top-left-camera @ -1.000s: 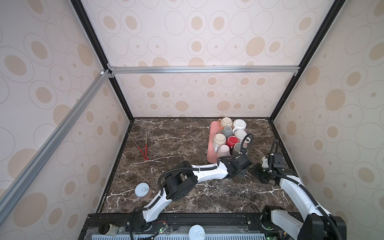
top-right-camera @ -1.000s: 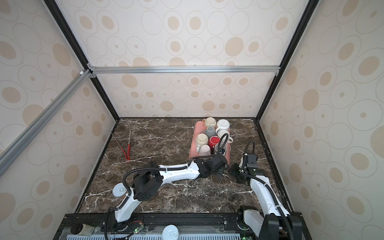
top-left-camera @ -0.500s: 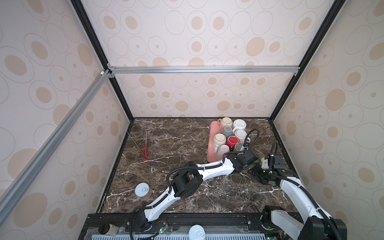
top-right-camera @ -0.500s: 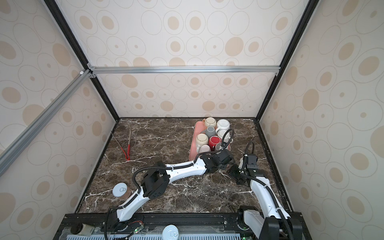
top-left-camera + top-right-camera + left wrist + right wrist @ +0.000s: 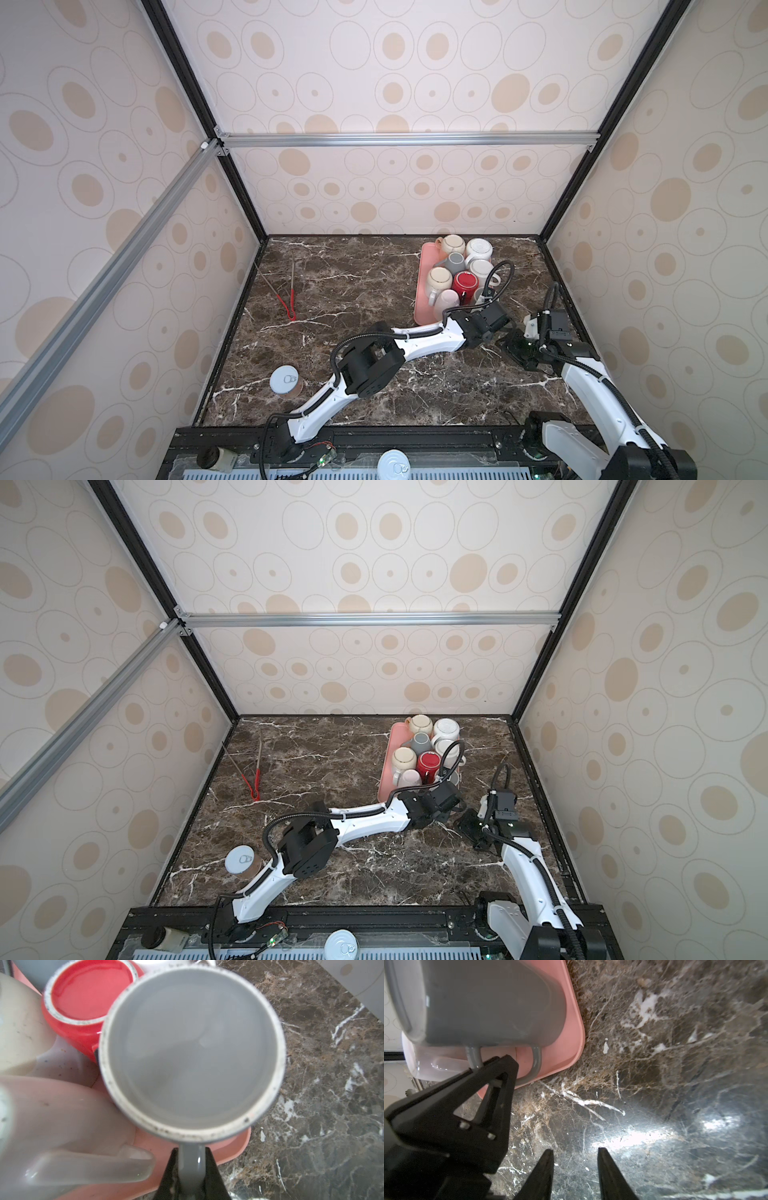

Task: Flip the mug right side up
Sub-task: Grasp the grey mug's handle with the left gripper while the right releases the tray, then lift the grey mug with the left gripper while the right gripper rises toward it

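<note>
The grey mug [image 5: 191, 1049] stands mouth down at the near right corner of the pink tray [image 5: 234, 1147], and its unglazed base ring faces the left wrist camera. My left gripper [image 5: 191, 1150] is shut on the mug's handle, one black finger on each side. The right wrist view shows the same mug [image 5: 492, 1001] from the side, with the left gripper's fingers [image 5: 500, 1072] on the handle loop. My right gripper [image 5: 575, 1149] hovers open over bare marble just right of the tray, holding nothing. In both top views the left gripper [image 5: 488, 318] [image 5: 442, 798] covers most of the mug.
Several other mugs stand upside down on the tray [image 5: 422, 291], among them a red mug [image 5: 464, 282] and a pale pink mug [image 5: 62, 1115] right beside the grey one. Red-handled tongs [image 5: 289, 301] lie at the left. A can [image 5: 284, 379] stands near the front left.
My left arm reached farther right to the tray's near corner and its gripper closed on the grey mug's handle. The right arm has barely moved.
</note>
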`<state>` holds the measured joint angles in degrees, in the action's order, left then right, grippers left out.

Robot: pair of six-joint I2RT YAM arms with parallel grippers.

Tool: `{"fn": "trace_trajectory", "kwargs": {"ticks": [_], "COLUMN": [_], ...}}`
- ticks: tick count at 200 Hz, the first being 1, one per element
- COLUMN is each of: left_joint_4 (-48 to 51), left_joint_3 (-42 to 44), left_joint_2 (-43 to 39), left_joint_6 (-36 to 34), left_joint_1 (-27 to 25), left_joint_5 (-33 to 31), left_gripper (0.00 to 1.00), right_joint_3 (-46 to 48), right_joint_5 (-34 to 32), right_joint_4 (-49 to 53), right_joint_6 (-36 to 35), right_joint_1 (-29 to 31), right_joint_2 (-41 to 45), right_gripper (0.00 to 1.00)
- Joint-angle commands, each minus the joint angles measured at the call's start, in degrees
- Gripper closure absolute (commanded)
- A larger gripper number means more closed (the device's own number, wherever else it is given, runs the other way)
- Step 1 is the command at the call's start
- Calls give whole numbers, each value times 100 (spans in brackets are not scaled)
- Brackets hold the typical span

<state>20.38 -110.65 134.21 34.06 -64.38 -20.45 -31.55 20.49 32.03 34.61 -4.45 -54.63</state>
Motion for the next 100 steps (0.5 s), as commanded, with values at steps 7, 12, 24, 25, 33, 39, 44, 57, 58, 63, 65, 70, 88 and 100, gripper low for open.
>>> {"fn": "trace_trajectory", "kwargs": {"ticks": [7, 12, 24, 25, 33, 39, 44, 57, 58, 63, 65, 70, 88, 100], "left_joint_4": [-319, -349, -399, -406, -480, -585, -698, -1136, -1191, -1391, -1463, -1663, -2251, -2646], "left_joint_3": [200, 219, 266, 269, 337, 405, 517, 871, 897, 1049, 1101, 1241, 1718, 2009], "left_joint_2": [-462, -489, -562, -571, -655, -740, -825, -1072, -1094, -1199, -1236, -1341, -1736, -1973], "left_joint_6": [74, 74, 58, 57, 48, 48, 48, 92, 105, 175, 207, 254, 330, 409], "left_joint_1": [59, 74, 82, 87, 107, 123, 154, 309, 319, 394, 422, 474, 621, 707], "left_joint_5": [78, 107, 165, 173, 250, 331, 468, 1148, 1210, 1475, 1546, 1773, 2159, 2394], "left_gripper": [100, 100, 100, 100, 100, 100, 100, 100, 100, 100, 100, 100, 100, 100], "right_joint_3": [-36, -51, -83, -85, -97, -107, -112, -129, -135, -160, -170, -196, -343, -440], "right_joint_5": [181, 183, 208, 209, 243, 283, 332, 495, 510, 595, 625, 707, 842, 872], "right_joint_4": [230, 276, 349, 353, 369, 370, 365, 341, 335, 333, 331, 342, 473, 568], "right_joint_6": [-92, -111, -127, -128, -121, -113, -97, -77, -68, -60, -64, -61, -57, -60], "right_joint_1": [30, 32, 32, 32, 30, 31, 31, 29, 31, 32, 30, 31, 31, 32], "right_joint_2": [124, 123, 137, 137, 170, 203, 236, 354, 364, 412, 439, 492, 704, 859], "right_gripper": [60, 60, 60, 60, 60, 62, 63, 67, 67, 68, 69, 69, 70, 70]}}
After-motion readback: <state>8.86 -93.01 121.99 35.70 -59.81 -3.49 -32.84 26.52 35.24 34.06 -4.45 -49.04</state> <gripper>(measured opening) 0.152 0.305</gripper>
